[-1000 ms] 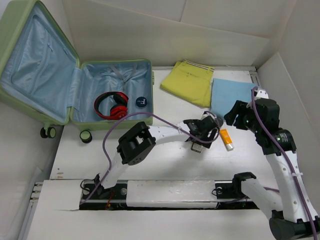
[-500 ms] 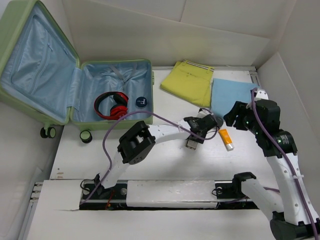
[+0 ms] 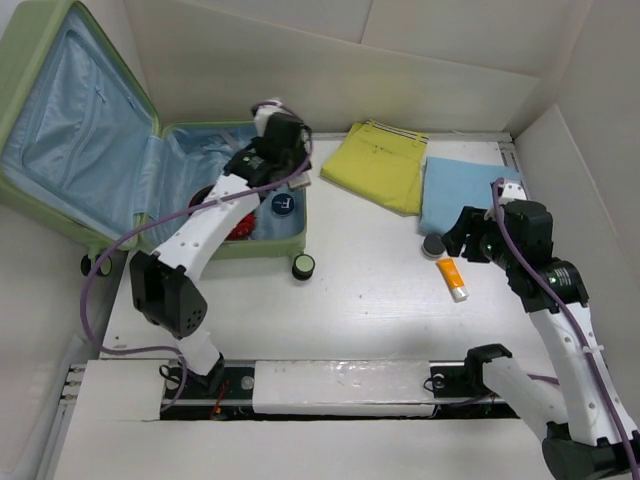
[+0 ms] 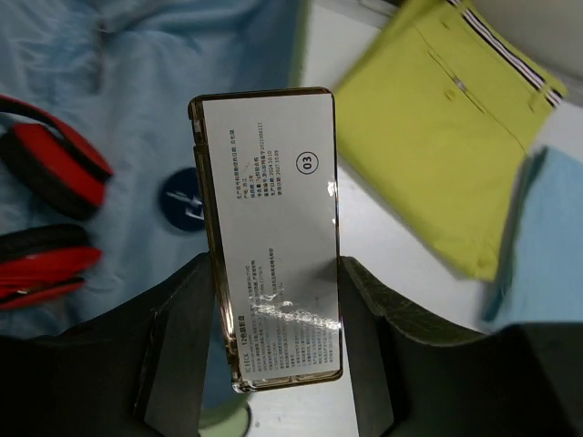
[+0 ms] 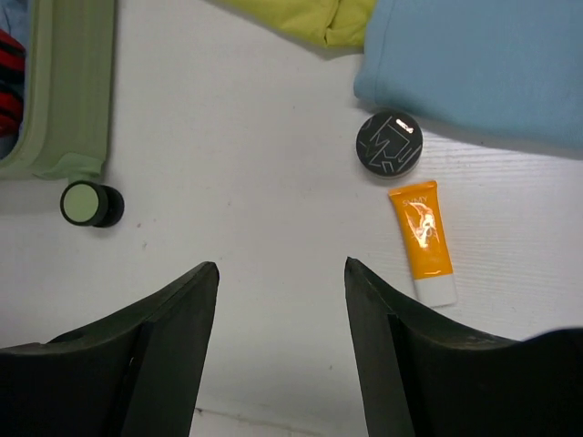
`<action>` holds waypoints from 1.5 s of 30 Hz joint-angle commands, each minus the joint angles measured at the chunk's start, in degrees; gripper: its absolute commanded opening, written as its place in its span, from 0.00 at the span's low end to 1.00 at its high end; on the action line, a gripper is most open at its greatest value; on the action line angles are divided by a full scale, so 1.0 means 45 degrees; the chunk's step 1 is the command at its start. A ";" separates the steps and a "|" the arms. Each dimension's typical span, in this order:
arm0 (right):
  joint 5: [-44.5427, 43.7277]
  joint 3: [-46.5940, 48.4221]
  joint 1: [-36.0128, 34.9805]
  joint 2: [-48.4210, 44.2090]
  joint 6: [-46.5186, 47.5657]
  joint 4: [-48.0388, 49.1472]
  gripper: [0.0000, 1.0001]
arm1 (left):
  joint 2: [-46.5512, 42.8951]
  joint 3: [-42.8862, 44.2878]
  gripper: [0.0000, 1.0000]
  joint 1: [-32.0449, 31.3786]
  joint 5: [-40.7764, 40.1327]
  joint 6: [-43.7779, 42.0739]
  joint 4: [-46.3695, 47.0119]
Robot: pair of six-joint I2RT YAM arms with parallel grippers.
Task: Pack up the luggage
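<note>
White surface, white walls. Open luggage sits upper left in top view. The left gripper pinches a labelled white pack above it. The right gripper is spread, empty.

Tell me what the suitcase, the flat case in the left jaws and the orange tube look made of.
Suitcase: rigid moulded plastic, matte pale green, ribbed walls; its lining is thin blue fabric that creases. Flat case: probably glossy clear plastic over a printed label, given the glare. Orange tube: soft shiny plastic, judging by its highlight.
</note>
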State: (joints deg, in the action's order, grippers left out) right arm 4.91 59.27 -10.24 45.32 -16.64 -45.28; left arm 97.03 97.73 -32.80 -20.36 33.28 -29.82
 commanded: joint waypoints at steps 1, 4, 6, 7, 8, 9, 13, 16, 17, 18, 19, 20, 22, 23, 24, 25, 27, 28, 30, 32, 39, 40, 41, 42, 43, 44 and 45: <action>0.0199 -0.0356 -0.0127 0.0202 0.0164 0.0842 0.64 | 0.0058 -0.1208 0.09 0.1541 0.0264 -0.0110 0.0081; 0.0081 -0.0649 -0.0127 0.0612 0.0164 0.0979 0.64 | 0.0330 -0.2010 0.09 0.3105 0.0753 -0.0382 0.0513; -0.0152 -0.0807 -0.0127 0.0963 0.0164 0.1155 0.64 | 0.0584 -0.2129 0.10 0.3594 0.0755 -0.0499 0.0806; -0.0308 -0.0923 -0.0127 0.1235 0.0028 0.1291 0.64 | 0.0895 -0.2129 0.12 0.3887 0.0755 -0.0500 0.0807; -0.0522 -0.0924 -0.0127 0.1411 -0.0109 0.1466 0.64 | 0.1072 -0.2129 0.13 0.4006 0.0755 -0.0674 0.0923; -0.0949 -0.1059 -0.0127 0.1607 -0.0110 0.1468 0.65 | 0.1267 -0.2013 0.17 0.4007 0.0755 -0.0792 0.0924; -0.1538 -0.1547 -0.0127 0.2836 -0.0480 0.2032 0.74 | 0.2146 -0.1504 0.40 0.4124 0.0638 -0.0950 0.0924; -0.1889 -0.1665 -0.0010 0.3833 -0.0811 0.2560 0.81 | 0.2304 -0.1367 0.53 0.4124 0.1026 -0.0950 0.0924; -0.1891 -0.1801 0.0126 0.4280 -0.0813 0.3006 0.85 | 0.1956 -0.1367 0.66 0.4124 0.1164 -0.0950 0.1079; -0.2007 -0.1803 0.0127 0.4555 -0.0968 0.3204 0.87 | 0.1759 -0.1541 0.72 0.4124 0.1513 -0.0950 0.1216; -0.2182 -0.1803 0.0243 0.4828 -0.0969 0.3438 0.89 | 0.1506 -0.1659 0.76 0.4124 0.1671 -0.0950 0.1333; -0.2184 -0.1803 0.0399 0.5140 -0.0969 0.3653 0.90 | 0.0981 -0.1660 0.80 0.4124 0.1808 -0.1066 0.1509; -0.1835 -0.1686 0.0827 0.6214 -0.1086 0.4220 0.90 | 0.0413 -0.1795 0.83 0.3892 0.1964 -0.1241 0.1684; -0.1697 -0.1570 0.0830 0.6566 -0.1086 0.4454 0.90 | 0.0158 -0.1797 0.83 0.3696 0.1850 -0.1359 0.1686; -0.1696 -0.1568 0.0946 0.7149 -0.1086 0.4997 0.92 | -0.0308 -0.1797 0.83 0.3269 0.1849 -0.1360 0.1686; -0.1696 -0.1568 0.0947 0.7426 -0.1086 0.5196 0.92 | -0.0506 -0.1797 0.83 0.3033 0.1849 -0.1553 0.1686; -0.1579 -0.1432 0.1065 0.7954 -0.1086 0.5509 0.92 | -0.1148 -0.1797 0.84 0.2429 0.1849 -0.1555 0.1510; -0.1579 -0.1316 0.1065 0.8382 -0.1086 0.5859 0.92 | -0.1366 -0.2009 0.84 0.2212 0.1849 -0.1555 0.1510; -0.1385 -0.1315 0.1181 0.8716 -0.1086 0.6290 0.92 | -0.1815 -0.2632 0.84 0.1763 0.2120 -0.1555 0.1665; -0.1266 -0.1315 0.1182 0.9107 -0.1086 0.6798 0.90 | -0.2421 -0.3084 0.84 0.1118 0.2257 -0.1555 0.1667; -0.1715 -0.0826 0.1065 1.0183 -0.1632 0.6917 0.84 | -0.3730 -0.4666 0.84 0.0159 0.3682 -0.0795 0.2290; -0.1909 -0.0826 0.0949 1.0337 -0.1633 0.6917 0.84 | -0.3866 -0.4784 0.84 0.0159 0.3820 -0.0793 0.2408; -0.2085 -0.0826 0.0947 1.0339 -0.1769 0.7033 0.84 | -0.4119 -0.4785 0.84 0.0159 0.3821 -0.0793 0.2409; -0.2086 -0.0691 0.0812 1.0455 -0.1925 0.7034 0.83 | -0.4122 -0.4785 0.84 0.0159 0.3821 -0.0909 0.2409; -0.2241 -0.0690 0.0656 1.0611 -0.1926 0.7034 0.79 | -0.4334 -0.4785 0.84 0.0159 0.3821 -0.0911 0.2409; -0.2475 -0.0690 0.0654 1.0612 -0.2081 0.7034 0.77 | -0.4337 -0.4785 0.84 0.0159 0.3821 -0.0911 0.2409; -0.2477 -0.0690 0.0480 1.0728 -0.2083 0.6918 0.73 | -0.4472 -0.4785 0.84 0.0159 0.3705 -0.1046 0.2215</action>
State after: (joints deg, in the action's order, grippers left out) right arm -3.84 53.89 -6.44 93.08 -24.05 -16.73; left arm 81.91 76.03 -32.10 -4.47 28.67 -21.26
